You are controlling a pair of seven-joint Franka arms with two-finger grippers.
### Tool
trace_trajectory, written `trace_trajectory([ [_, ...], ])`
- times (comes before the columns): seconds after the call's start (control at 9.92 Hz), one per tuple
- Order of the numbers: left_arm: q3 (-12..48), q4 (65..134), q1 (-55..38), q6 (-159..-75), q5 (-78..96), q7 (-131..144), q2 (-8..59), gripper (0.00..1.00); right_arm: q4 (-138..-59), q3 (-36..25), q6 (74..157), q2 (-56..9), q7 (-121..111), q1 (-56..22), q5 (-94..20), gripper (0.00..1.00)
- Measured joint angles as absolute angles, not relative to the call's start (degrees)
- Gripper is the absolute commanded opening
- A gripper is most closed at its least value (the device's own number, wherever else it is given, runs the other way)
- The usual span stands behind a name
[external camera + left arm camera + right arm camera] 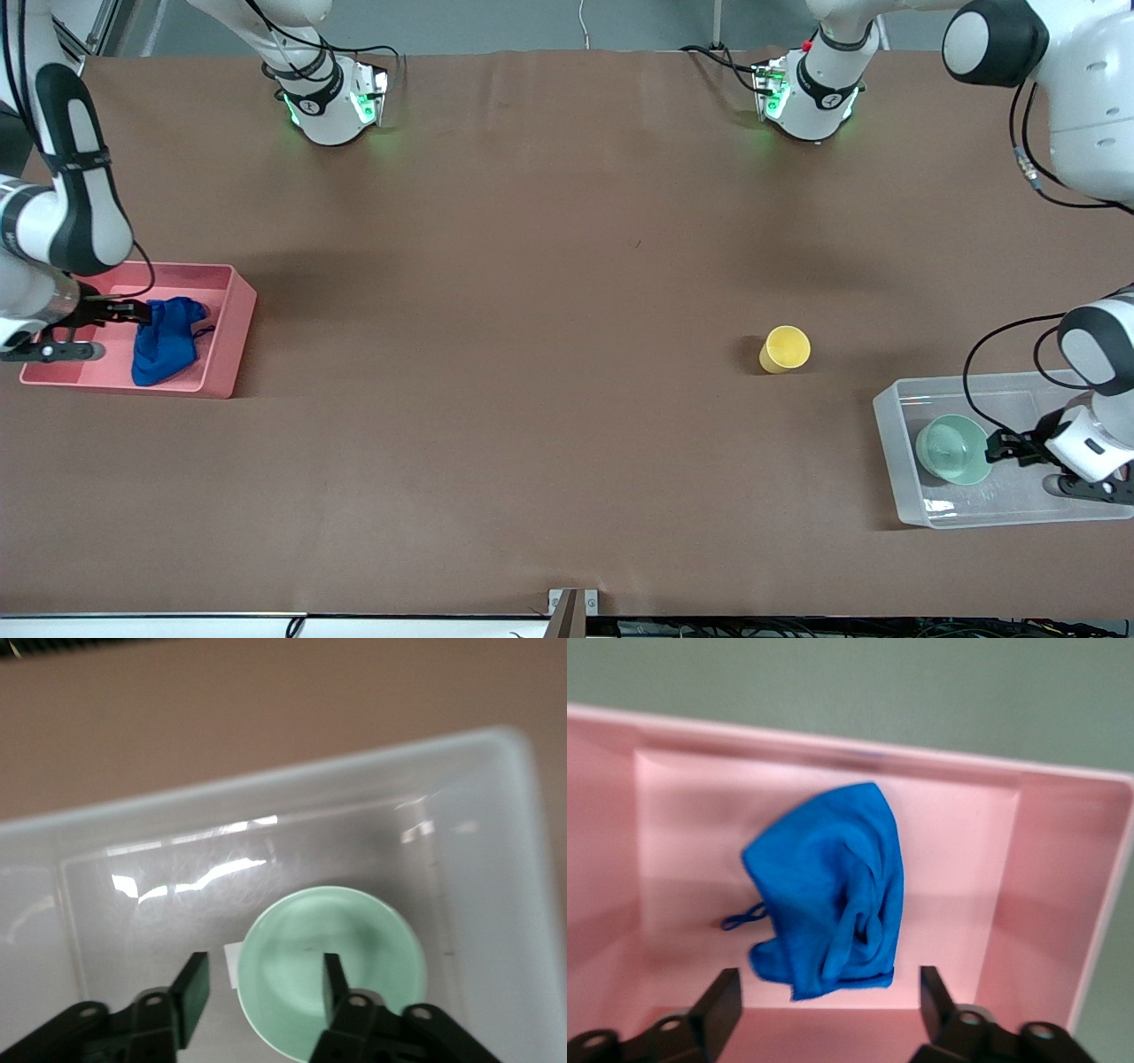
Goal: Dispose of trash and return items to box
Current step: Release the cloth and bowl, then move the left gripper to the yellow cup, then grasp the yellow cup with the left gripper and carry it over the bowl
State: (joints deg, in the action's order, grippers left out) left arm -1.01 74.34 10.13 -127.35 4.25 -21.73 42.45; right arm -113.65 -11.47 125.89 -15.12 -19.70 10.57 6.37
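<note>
Jaws wide on both: left gripper (261,985) over bowl (332,967) in box (496,859); right gripper (830,1003) over cloth (833,895) in pink bin (992,824). Front view alone shows cup (785,349) on tabletop (532,354), near box.

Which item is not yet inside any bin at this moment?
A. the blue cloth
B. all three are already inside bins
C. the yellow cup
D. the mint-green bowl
C. The yellow cup stands alone on the brown table, while the blue cloth lies in the pink bin and the mint-green bowl sits in the clear box.
</note>
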Motion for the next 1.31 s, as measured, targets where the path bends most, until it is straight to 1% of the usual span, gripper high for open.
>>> trace_trajectory([
  [0.1,-1.0,76.3,7.8,-126.3,4.2,-20.0,38.5,1.00,-112.4,-11.4,121.9,-11.0,-19.4,9.1,3.3,1.00],
  [0.2,-1.0,80.3,5.5,-125.7,4.2,-18.1,33.9,0.99,-111.4,-11.3,118.5,-6.8,-17.4,7.5,1.9,1.00],
  [0.4,-1.0,91.9,0.9,-125.4,4.2,-12.5,24.5,0.98,-108.9,-10.6,111.0,-1.0,-11.0,5.4,1.2,1.00],
  [0.61,-1.0,104.4,-3.9,-126.1,4.2,-7.2,17.3,0.96,-101.1,-8.4,100.0,1.0,-6.1,5.2,0.3,1.00],
  [0.71,-1.0,110.3,-6.3,-128.3,4.2,-4.8,15.3,0.93,-96.0,-7.7,95.0,1.2,-3.9,5.2,-0.3,1.00],
  [0.91,-0.9,119.6,-8.5,-135.9,4.2,-3.0,14.4,0.88,-88.4,-5.9,87.5,1.2,-2.1,7.1,-2.3,1.00],
  [1.01,-0.9,122.4,-8.5,-138.5,4.2,-3.0,14.6,0.85,-87.2,-5.2,86.2,1.2,-2.0,7.9,-2.4,1.00],
  [1.21,-0.7,124.5,-9.2,-141.6,4.2,-3.0,16.1,0.79,-87.1,-6.6,86.0,1.1,-2.0,6.5,-2.4,1.00],
  [1.31,-0.5,124.6,-9.6,-143.8,4.2,-3.0,17.5,0.65,-87.1,-7.0,85.8,1.1,-2.0,6.0,-2.4,1.00],
])
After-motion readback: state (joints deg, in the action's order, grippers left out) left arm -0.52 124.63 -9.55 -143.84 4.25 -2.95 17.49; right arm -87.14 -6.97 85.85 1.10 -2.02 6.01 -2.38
